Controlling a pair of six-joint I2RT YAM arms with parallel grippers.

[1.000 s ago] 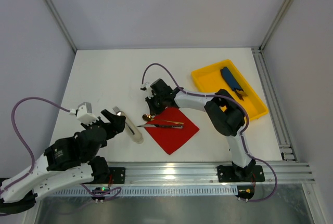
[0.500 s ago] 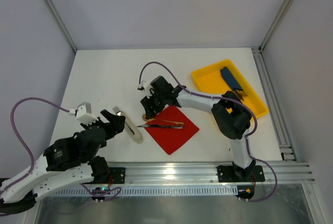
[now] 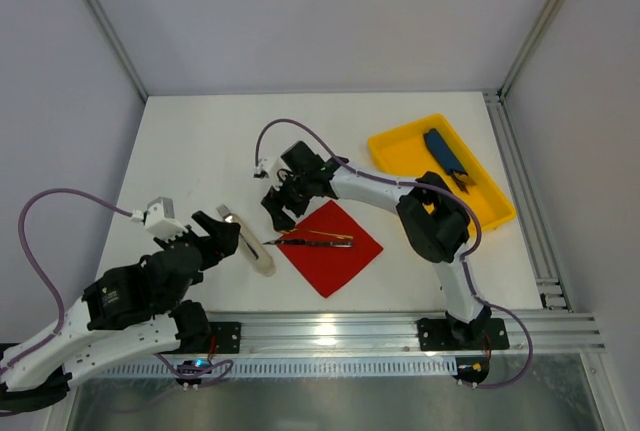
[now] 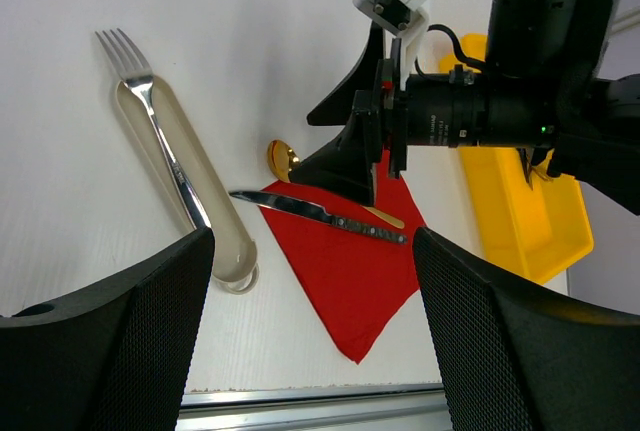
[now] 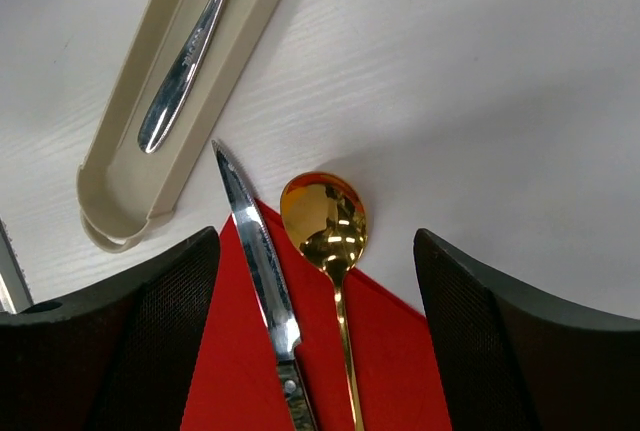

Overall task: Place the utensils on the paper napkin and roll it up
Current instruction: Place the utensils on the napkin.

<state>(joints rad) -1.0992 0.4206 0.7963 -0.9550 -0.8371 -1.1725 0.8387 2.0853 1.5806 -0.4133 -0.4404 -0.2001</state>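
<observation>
A robotics laboratory test cell is shown. Two white-and-black robot arms, the left arm and the right arm, are bolted to an aluminium rail at the near edge of a white table. The table is enclosed by plain grey panels held in slim metal frame posts. Purple cables are looped loosely from the arms. A red paper napkin, a gold spoon and a yellow tray are laid out on the table.

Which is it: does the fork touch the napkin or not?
Apart. The left wrist view shows the fork lying in the beige sleeve, with bare white table between the sleeve and the napkin.
</observation>
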